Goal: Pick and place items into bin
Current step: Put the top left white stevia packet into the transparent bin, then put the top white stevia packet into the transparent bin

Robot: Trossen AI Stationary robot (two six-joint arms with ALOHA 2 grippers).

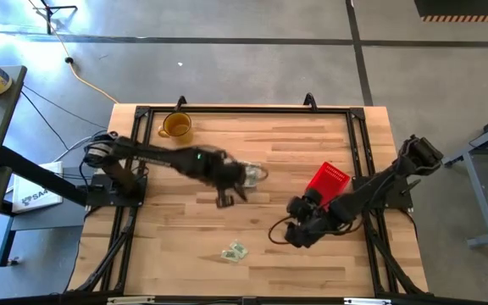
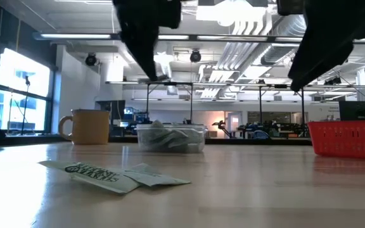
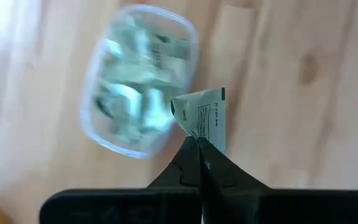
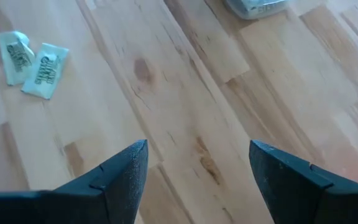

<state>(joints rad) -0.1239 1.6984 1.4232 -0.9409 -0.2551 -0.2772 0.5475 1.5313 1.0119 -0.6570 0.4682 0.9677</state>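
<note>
The clear bin (image 1: 253,174) stands mid-table with several pale green and white packets inside; it shows in the left wrist view (image 3: 138,81) and the low view (image 2: 170,137). My left gripper (image 3: 199,152) hovers above the table just beside the bin, shut on one packet (image 3: 202,116). Two more packets (image 1: 235,252) lie flat near the table's near edge, also seen in the right wrist view (image 4: 33,59) and the low view (image 2: 116,175). My right gripper (image 4: 197,165) is open, above bare wood toward the table's right, next to the red basket. My left gripper pinches the packet by one corner (image 3: 196,134) between its two fingertips, coming from above. The packet is lifted clear of the table and sticks out beyond the fingertips, beside the bin's rim.
An amber mug (image 1: 176,126) stands near the far left corner. A red mesh basket (image 1: 328,181) sits at the right, close to my right arm. Bare wood lies between the bin and the two loose packets.
</note>
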